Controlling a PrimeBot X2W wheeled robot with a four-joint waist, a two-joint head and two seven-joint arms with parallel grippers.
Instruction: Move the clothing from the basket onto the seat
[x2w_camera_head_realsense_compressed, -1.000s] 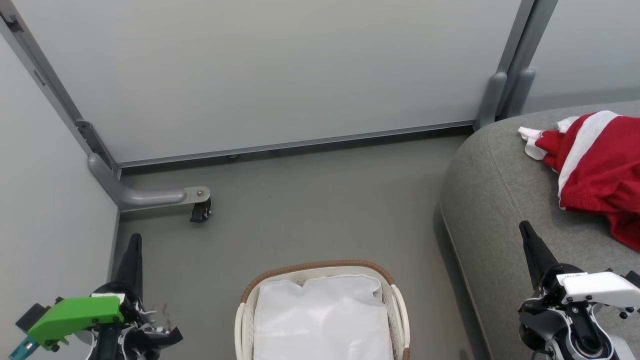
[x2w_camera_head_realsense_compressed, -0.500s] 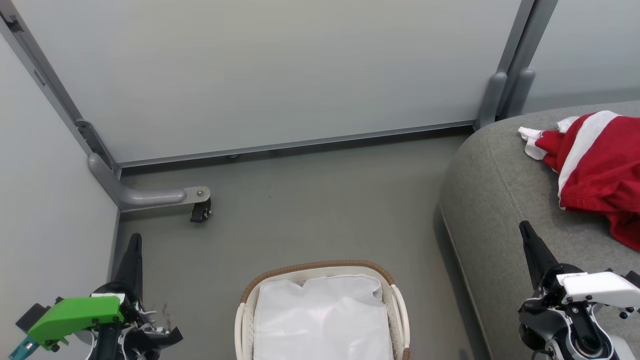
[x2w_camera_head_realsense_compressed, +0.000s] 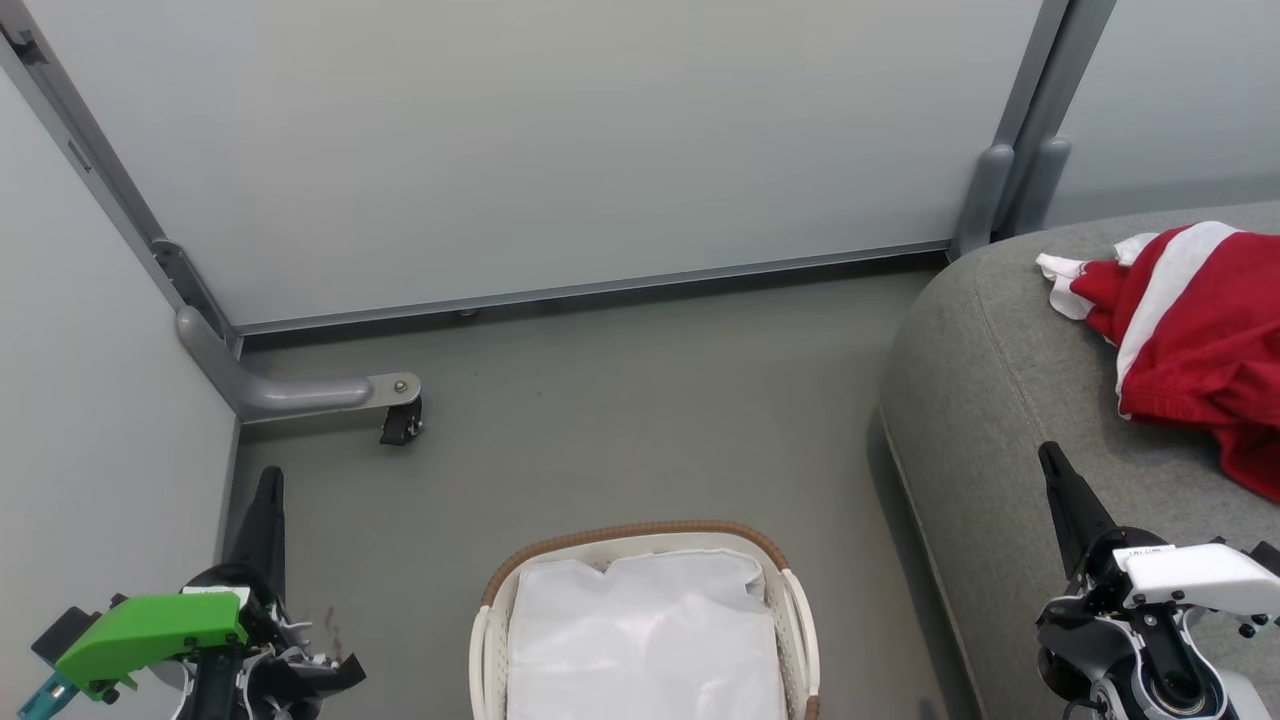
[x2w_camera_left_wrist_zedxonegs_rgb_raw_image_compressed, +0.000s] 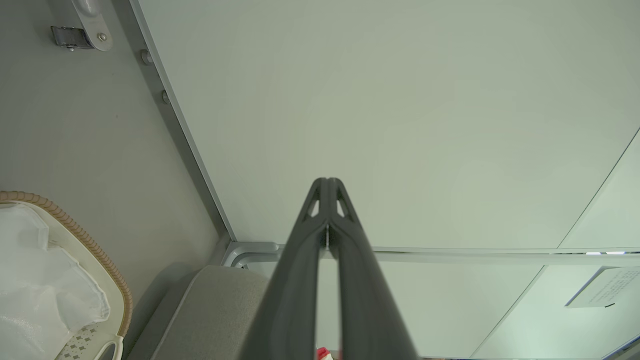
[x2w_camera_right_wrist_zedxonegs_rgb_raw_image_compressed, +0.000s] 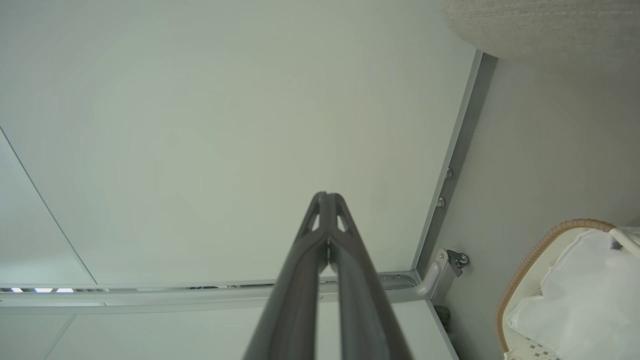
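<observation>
While red, white-striped clothing (x2w_camera_head_realsense_compressed: 1205, 340) lies on the grey fabric seat (x2w_camera_head_realsense_compressed: 985, 420), left gripper (x2w_camera_left_wrist_zedxonegs_rgb_raw_image_compressed: 327, 187) jaws touch, empty. Right gripper (x2w_camera_right_wrist_zedxonegs_rgb_raw_image_compressed: 326, 200) jaws likewise.

Before me: a wide, matt, pale grey-green partition panel (x2w_camera_head_realsense_compressed: 560, 150), edged below by a slim grey metal rail (x2w_camera_head_realsense_compressed: 600, 290). A like side panel (x2w_camera_head_realsense_compressed: 90, 430) closes my left; the two meet at a slanting grey metal post (x2w_camera_head_realsense_compressed: 85, 150). From its base a curved grey metal foot (x2w_camera_head_realsense_compressed: 290, 393) crosses the smooth grey floor (x2w_camera_head_realsense_compressed: 620, 400) to a small black caster (x2w_camera_head_realsense_compressed: 400, 426). At my right, paired grey uprights (x2w_camera_head_realsense_compressed: 1000, 195) join a third panel (x2w_camera_head_realsense_compressed: 1170, 90). Light soft and even.
</observation>
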